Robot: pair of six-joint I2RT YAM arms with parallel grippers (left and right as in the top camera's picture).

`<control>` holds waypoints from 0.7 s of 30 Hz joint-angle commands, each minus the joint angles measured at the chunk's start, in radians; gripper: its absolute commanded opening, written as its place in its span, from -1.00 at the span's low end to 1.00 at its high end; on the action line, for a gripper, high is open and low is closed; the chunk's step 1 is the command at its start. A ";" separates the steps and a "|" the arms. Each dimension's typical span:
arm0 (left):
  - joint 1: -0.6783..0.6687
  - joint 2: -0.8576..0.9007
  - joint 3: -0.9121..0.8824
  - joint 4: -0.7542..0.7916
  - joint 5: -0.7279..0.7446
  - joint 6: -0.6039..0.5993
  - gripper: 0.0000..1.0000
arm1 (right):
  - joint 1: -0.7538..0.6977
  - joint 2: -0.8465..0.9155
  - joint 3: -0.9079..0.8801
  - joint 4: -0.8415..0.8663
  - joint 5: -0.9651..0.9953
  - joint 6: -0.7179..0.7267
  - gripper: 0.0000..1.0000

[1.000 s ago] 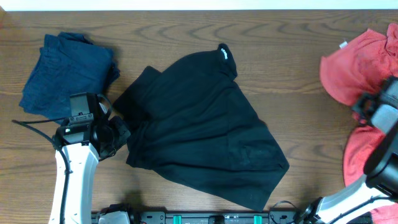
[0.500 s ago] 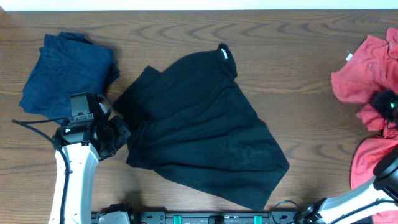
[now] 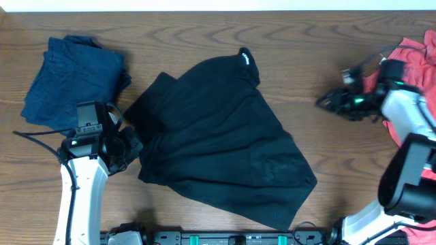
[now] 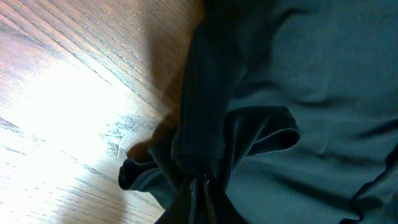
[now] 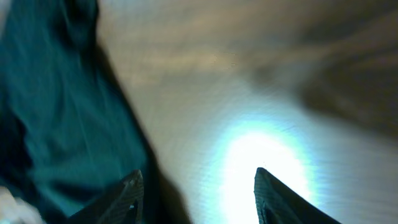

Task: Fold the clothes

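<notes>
The black shirt (image 3: 225, 143) is lying spread out and wrinkled in the middle of the table (image 3: 306, 41). Its small white logo (image 3: 244, 58) is showing at the far edge of the cloth. The navy-blue garment (image 3: 71, 82) is resting as a loose bundle at the far left of the table, close to the shirt's left corner but apart from it. The coral-red garment (image 3: 414, 58) is lying at the right edge, partly behind the right arm.

The left end effector (image 3: 129, 146) is raised above the table at the left border of the black shirt. In the left wrist view the left end effector (image 4: 200, 190) is clenched and is pinching a bunched fold of the black shirt (image 4: 298, 81), with bare wood showing beside it.

The right end effector (image 3: 325, 102) is hanging over bare wood between the black shirt and the coral-red garment, pointing toward the shirt and touching neither. In the blurred right wrist view the right end effector (image 5: 196, 190) is released. Its two fingers (image 5: 127, 196) are standing apart with only the table between them, and the black shirt (image 5: 56, 124) is filling the left side of that view.
</notes>
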 commanded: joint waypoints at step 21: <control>0.003 0.003 -0.006 0.002 -0.005 0.017 -0.88 | 0.506 -0.006 -0.032 -0.083 0.459 -0.053 -0.98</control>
